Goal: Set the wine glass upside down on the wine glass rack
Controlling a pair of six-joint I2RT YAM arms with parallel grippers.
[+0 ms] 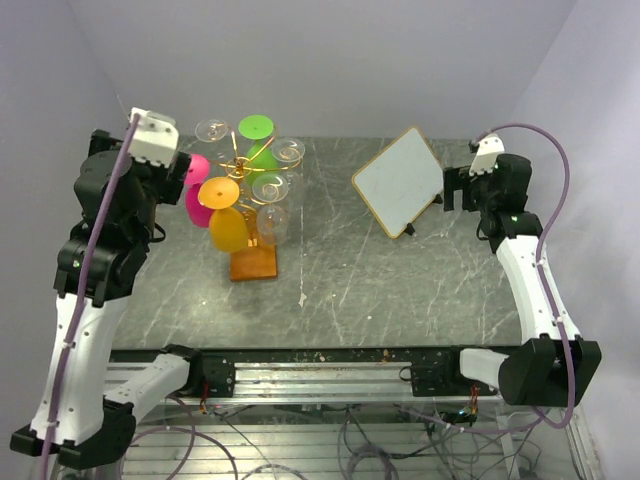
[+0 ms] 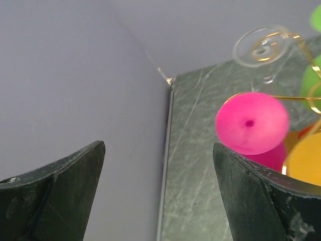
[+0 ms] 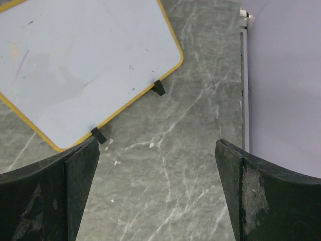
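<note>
Now | left tool (image 2: 157,146) wide apart, holding nothing, near pink wine glass (image 2: 252,123) | right tool (image 3: 156,143) released

pale walls (image 1: 330,60), grey marble table (image 1: 400,290)

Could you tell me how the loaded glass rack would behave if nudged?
The rack probably tips easily: glasses hang high over its small orange base. Its thin gold wire likely flexes, so a hanging clear glass might swing and knock neighbours.
</note>
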